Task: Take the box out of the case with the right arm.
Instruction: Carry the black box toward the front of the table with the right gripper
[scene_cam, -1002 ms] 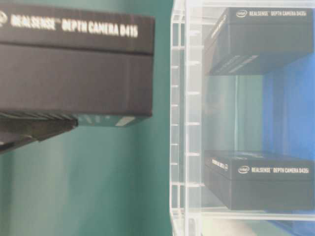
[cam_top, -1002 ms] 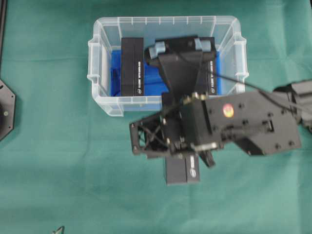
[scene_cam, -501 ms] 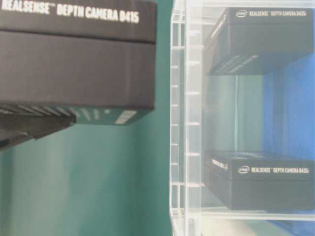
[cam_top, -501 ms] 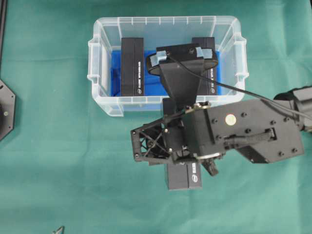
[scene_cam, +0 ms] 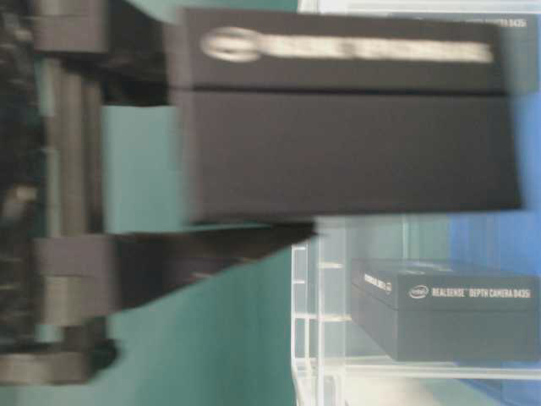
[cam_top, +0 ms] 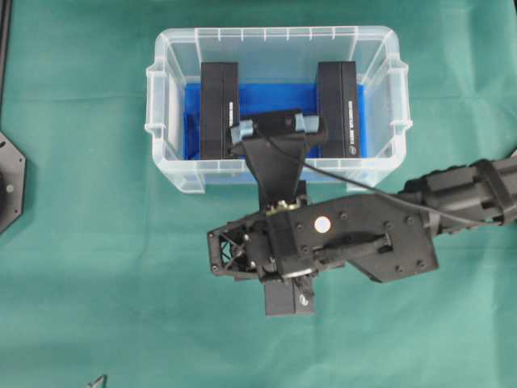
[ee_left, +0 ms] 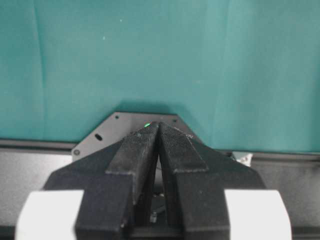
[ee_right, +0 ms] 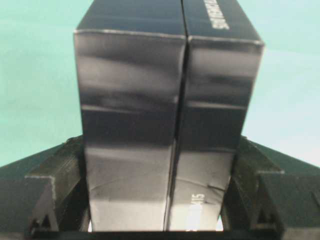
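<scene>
The clear case point(cam_top: 166, 85) with its blue bottom stands at the back of the green cloth. Two black boxes stay inside it, one on the left point(cam_top: 219, 111) and one on the right point(cam_top: 338, 109). My right gripper point(cam_top: 246, 252) is in front of the case, outside it, shut on a third black box point(cam_top: 289, 301) whose end sticks out under the arm. In the right wrist view this box point(ee_right: 165, 100) fills the gap between both fingers point(ee_right: 247, 167). At table level the held box point(scene_cam: 347, 118) is blurred, in front of the case point(scene_cam: 321, 338). My left gripper point(ee_left: 159, 126) is shut and empty.
A black octagonal base plate point(cam_top: 10, 182) sits at the left edge of the cloth; the left gripper hovers over such a plate point(ee_left: 120, 125). The right arm's cable point(cam_top: 363, 190) runs across the case's front rim. A small metal object point(cam_top: 97, 380) lies at the bottom edge.
The right arm has drawn back from the case toward the front and left with the box, uncovering the right-hand box inside. At table level the held box has swung right and blurs.
</scene>
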`<state>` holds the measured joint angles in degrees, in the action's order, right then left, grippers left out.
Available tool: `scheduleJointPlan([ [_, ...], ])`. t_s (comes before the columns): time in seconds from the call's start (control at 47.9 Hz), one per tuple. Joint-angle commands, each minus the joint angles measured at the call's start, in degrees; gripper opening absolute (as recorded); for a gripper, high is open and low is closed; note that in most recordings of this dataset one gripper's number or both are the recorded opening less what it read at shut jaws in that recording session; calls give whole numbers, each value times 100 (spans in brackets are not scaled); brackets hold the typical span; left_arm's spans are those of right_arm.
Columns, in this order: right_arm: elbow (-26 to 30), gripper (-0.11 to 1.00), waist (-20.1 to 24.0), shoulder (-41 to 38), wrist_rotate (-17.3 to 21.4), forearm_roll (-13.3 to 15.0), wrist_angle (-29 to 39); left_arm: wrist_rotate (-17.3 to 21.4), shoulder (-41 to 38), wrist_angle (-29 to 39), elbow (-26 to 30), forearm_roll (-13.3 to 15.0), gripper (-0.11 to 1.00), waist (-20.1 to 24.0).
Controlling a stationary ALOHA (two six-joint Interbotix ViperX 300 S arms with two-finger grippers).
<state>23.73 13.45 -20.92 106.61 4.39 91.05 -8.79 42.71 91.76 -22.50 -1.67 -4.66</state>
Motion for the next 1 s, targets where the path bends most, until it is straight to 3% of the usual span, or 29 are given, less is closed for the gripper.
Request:
scheduleJointPlan([
  [0.0,-255,65,18,149,62,-70,-431,9,26,-18,141,-18,0,-9],
  [0.459,-1925,65,70,149,316,-448,-2426,9,18,-18,141,-18,0,-9],
  [0.981,-2101,65,79,149,299,-448,-2689,9,-9,-18,149,-18,0,-9],
])
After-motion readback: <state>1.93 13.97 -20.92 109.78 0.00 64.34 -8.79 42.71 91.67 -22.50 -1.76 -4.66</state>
